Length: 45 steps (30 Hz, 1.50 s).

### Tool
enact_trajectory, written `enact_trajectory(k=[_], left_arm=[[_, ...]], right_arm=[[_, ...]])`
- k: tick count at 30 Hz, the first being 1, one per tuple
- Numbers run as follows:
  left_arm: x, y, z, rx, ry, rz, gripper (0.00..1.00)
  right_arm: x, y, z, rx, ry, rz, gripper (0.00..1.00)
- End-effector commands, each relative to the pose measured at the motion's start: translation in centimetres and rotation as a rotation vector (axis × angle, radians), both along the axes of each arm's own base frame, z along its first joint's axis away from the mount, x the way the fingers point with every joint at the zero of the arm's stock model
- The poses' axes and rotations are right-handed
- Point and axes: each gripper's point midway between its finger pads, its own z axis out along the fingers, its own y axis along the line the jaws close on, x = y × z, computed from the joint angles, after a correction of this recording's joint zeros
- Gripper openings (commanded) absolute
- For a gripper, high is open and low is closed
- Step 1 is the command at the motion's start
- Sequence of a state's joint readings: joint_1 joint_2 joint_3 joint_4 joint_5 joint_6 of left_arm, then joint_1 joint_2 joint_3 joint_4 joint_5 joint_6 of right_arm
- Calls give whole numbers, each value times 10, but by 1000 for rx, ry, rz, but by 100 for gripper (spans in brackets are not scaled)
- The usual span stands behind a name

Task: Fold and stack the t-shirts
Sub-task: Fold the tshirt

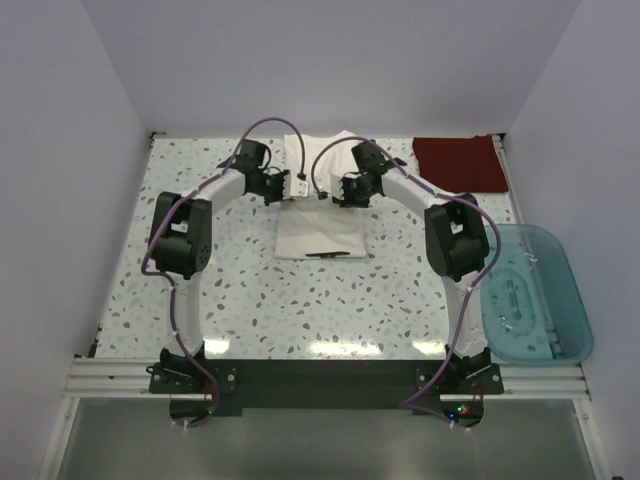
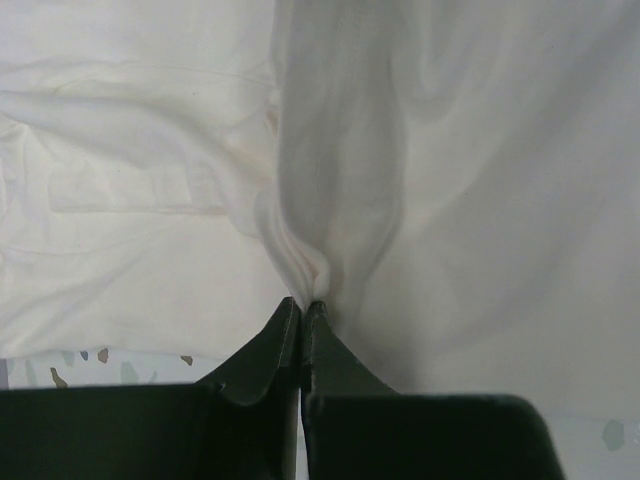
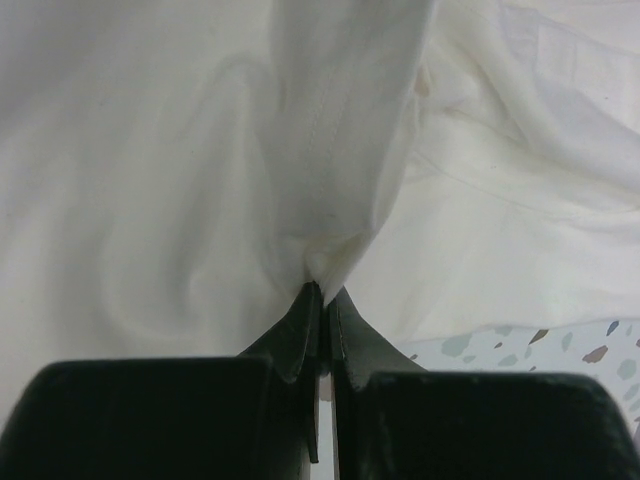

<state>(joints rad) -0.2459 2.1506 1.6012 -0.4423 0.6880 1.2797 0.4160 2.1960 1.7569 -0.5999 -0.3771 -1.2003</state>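
White t-shirt lies mid-counter between the two arms. Its near part is flat and roughly rectangular, and its far part runs up toward the back wall. Left end effector is pressed together on a raised tuck of the white cloth, with fabric puckering right at the tips. Right end effector does the same, pinching a fold of the shirt along what looks like a stitched hem or seam. The two grips sit side by side across the shirt's width, probably so the edge lifts evenly and can be carried over for the next fold without skewing. The fold looks part done, not finished. Dark red t-shirt is a folded rectangle at the far right corner of the counter, well apart from the white one and touched by neither arm. It likely serves as the base of the stack or waits to be stacked. Teal bin sits at the right edge, apart from both shirts. A thin dark mark near the white shirt's near edge is too small to read as print or text. The wrist views show no brand, label or lettering, only plain white cloth and a strip of speckled counter.
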Motion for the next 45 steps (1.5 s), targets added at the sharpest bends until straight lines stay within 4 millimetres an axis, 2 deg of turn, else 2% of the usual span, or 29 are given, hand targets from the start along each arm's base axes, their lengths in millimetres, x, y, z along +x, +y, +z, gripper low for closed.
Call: enact_trajectory(k=[1,3,4,6,7,8,9,10,12,13,15,16,17,18,19,20,23,25,30,32,34,38,42,45], left_arm=[[18,0,18,-29,-77,-22,3],[20,-1,16,-31,-81,-18,7],[20,0,18,-30,-84,-12,14],[23,1,19,-30,-86,4,23],[25,3,23,-27,-92,23,31],[27,5,27,-36,-82,50,34],[28,7,32,-46,-80,69,36],[30,13,46,-62,-88,99,40],[26,23,56,-94,-46,153,41],[21,31,71,-117,-48,169,41],[10,37,81,-147,-22,206,42],[-5,40,86,-157,-8,213,43],[-14,40,88,-169,12,219,43],[-25,39,87,-177,36,215,44],[-44,36,88,-201,68,198,45],[-54,33,86,-220,112,210,45],[-88,25,72,-249,249,241,45],[-102,20,63,-271,324,271,44],[-122,4,53,-389,611,387,42],[-125,0,43,-420,708,442,41],[-128,-1,27,-416,792,496,40],[-132,4,-3,-372,884,575,38],[-151,18,-41,-278,955,654,34],[-163,33,-56,-240,996,713,31]], right_arm=[[12,-3,12,-13,-50,7,0],[13,-9,9,-43,-53,-19,3],[15,-10,11,-42,-58,-30,5],[18,-15,13,-60,-75,-68,27],[25,-16,22,-49,-110,-92,37],[28,-17,28,-43,-125,-113,43],[29,-20,34,-46,-136,-138,43],[31,-21,50,-30,-163,-156,44],[28,-23,62,-11,-158,-194,45],[21,-25,78,3,-162,-206,45],[5,-27,85,32,-116,-235,45],[-6,-26,99,61,-107,-236,44],[-15,-26,102,80,-87,-242,44],[-30,-25,96,95,-30,-260,43],[-46,-19,96,130,34,-244,42],[-57,-17,100,148,67,-249,38],[-93,-5,86,169,225,-288,31],[-110,-1,74,191,346,-371,26],[-143,12,48,237,640,-551,24],[-142,16,35,253,666,-586,23],[-143,14,12,231,700,-638,21],[-151,2,-21,171,720,-685,18],[-160,-13,-45,109,712,-708,18],[-170,-21,-50,76,723,-710,19]])
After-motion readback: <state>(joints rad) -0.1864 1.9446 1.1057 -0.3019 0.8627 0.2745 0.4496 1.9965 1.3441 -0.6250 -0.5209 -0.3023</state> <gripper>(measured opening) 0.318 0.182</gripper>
